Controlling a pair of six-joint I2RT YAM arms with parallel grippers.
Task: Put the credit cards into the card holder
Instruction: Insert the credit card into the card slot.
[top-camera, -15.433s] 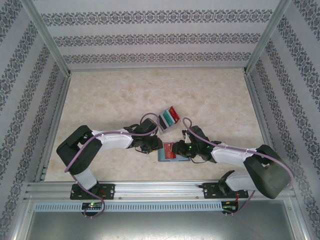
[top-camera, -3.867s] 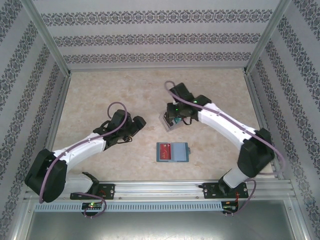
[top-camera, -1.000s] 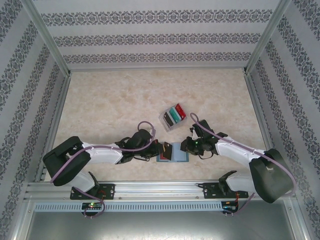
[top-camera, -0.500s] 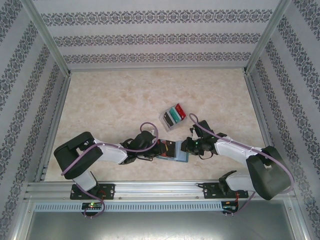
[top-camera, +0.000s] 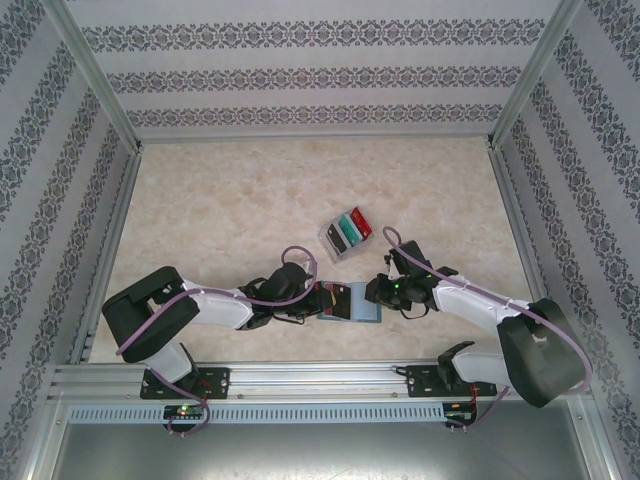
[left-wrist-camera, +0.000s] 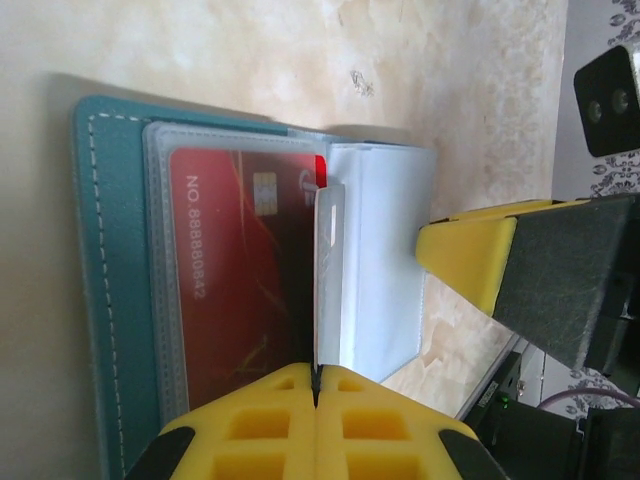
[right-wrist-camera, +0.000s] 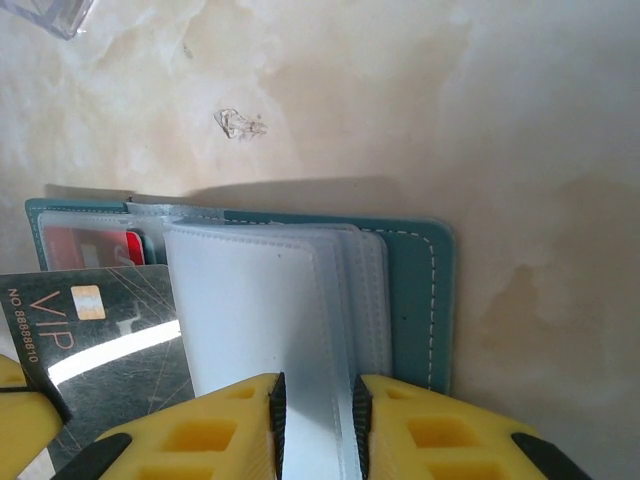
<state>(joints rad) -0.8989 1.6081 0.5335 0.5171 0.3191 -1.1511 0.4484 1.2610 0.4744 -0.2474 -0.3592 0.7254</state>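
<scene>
Pinching stiff, slick-looking dark-grey plastic VIP card by six-o'clock edge in closed left gripper; resting part-open right gripper on floppy clear sleeves of teal leather-like card holder.

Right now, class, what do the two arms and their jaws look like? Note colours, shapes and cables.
Both the left arm and the right arm have white links between bulky black joints. A purple cable loops along each. The jaws are yellow blocks with square moulded recesses; a dark grey face shows on one.
</scene>
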